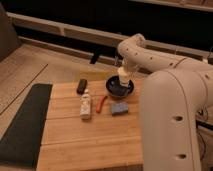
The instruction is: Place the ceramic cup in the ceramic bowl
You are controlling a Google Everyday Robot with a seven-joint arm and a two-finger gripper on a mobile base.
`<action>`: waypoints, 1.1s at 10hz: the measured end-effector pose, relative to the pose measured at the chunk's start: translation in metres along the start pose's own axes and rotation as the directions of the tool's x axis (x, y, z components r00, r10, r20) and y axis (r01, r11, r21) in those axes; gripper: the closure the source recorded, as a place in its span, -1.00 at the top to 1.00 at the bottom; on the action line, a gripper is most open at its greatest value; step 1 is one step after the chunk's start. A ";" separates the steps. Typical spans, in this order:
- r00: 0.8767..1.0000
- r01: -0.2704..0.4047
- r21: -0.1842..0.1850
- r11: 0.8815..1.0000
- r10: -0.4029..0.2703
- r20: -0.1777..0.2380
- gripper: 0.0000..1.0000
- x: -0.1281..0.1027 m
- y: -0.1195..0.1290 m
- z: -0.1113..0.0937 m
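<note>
The ceramic cup (123, 77) is at the ceramic bowl (119, 90) on my desk (90, 135). My pincer (124, 70) hangs right over the bowl; can't tell if it's gripping the cup.

Indoor test or lab-like space, exact kind unclear. Cues: butcher-block wooden table (90, 130) with dark mat (25, 122) along its left edge, wood-look floor (30, 65), long dark ledges (65, 32) behind. White robot arm (165, 105) fills the right side, gripper (123, 75) over the ceramic bowl (119, 87) at the table's far edge.
</note>
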 end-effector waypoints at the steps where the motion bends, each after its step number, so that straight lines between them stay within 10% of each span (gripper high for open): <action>1: 1.000 0.002 0.003 1.000 -0.002 -0.011 -1.00 0.003 0.005 0.009; 7: 0.998 0.049 0.036 0.998 -0.047 -0.046 -0.95 0.005 0.022 0.051; 11: 0.997 0.053 0.046 0.998 -0.050 -0.066 -0.16 0.009 0.026 0.061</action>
